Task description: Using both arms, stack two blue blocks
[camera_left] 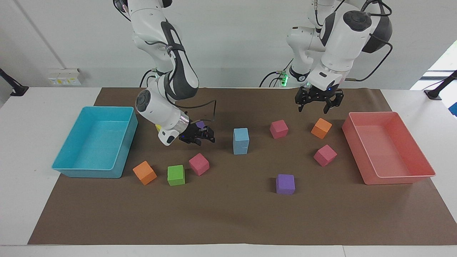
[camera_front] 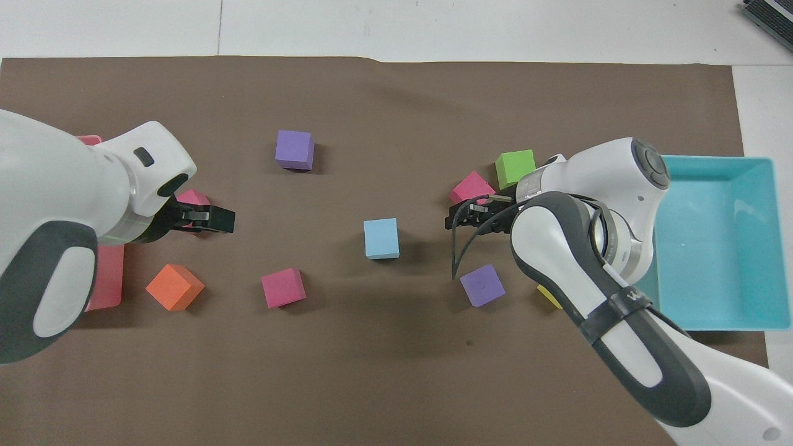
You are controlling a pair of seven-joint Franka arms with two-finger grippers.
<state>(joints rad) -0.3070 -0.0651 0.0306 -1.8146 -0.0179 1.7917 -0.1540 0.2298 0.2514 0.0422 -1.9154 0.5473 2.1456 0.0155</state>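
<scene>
The two blue blocks [camera_left: 241,141] stand stacked one on the other near the middle of the worktop [camera_left: 228,214], on the brown paper, with nothing touching them. From overhead only the top cube [camera_front: 381,238] shows.

The right claw [camera_left: 197,136] hangs low over the paper, beside the stack toward the right arm's end of the worktop and apart from it, its fingers spread and holding nothing. The right arm bends sharply at the elbow, its forearm slanting down and its wrist turned so the claw points mostly down, tilted toward the stack. A purple cube [camera_left: 200,124] lies just by the claw, partly hidden.

The left claw [camera_left: 319,100] is raised well above the worktop, over the paper near the orange cube [camera_left: 321,128] and the pink tray [camera_left: 387,148], fingers spread and pointing down, empty. The left arm is drawn up high, its wrist hanging nearly straight down.

A pink cube [camera_left: 279,129] lies between the stack and the orange cube.
</scene>
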